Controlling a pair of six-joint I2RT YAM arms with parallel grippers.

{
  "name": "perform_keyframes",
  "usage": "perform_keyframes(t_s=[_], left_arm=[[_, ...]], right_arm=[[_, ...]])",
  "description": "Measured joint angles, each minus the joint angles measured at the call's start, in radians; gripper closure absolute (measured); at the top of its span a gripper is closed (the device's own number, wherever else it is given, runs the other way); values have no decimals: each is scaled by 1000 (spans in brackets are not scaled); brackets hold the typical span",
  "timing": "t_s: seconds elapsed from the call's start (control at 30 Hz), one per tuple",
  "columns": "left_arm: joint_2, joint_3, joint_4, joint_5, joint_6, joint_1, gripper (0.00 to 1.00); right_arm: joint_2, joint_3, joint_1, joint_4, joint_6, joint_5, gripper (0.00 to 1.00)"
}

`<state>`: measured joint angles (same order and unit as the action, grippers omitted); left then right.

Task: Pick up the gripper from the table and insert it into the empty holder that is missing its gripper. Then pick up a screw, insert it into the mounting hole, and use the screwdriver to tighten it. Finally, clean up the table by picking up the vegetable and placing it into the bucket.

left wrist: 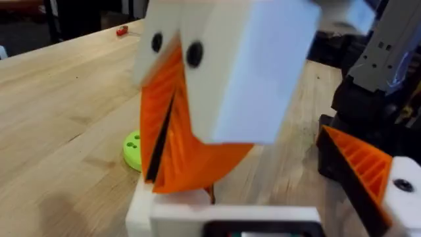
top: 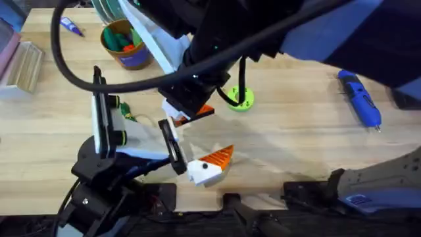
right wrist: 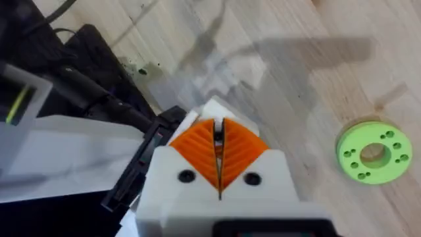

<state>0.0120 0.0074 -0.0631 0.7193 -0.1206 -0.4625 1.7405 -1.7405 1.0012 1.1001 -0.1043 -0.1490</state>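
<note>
- One thick bright-blue powered screwdriver (top: 360, 99), far right of table;
- one lime-green round disc with holes (top: 241, 99);
- one small round golden-brown bucket with blue band (top: 125, 45); green and orange pieces inside, number unclear;
- one small blue-and-white pen-like tool (top: 70, 26);
- two white robot grippers with orange ribbed pads: left gripper (top: 212, 164), right gripper (top: 197, 113).
</note>
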Motion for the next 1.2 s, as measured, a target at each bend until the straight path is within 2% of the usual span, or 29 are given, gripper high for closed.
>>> perform_keyframes(t_s=[1.2], left_arm=[[0, 0, 0, 15, 1, 0, 13]], right_arm=[[0, -11, 4, 34, 0, 20, 995]])
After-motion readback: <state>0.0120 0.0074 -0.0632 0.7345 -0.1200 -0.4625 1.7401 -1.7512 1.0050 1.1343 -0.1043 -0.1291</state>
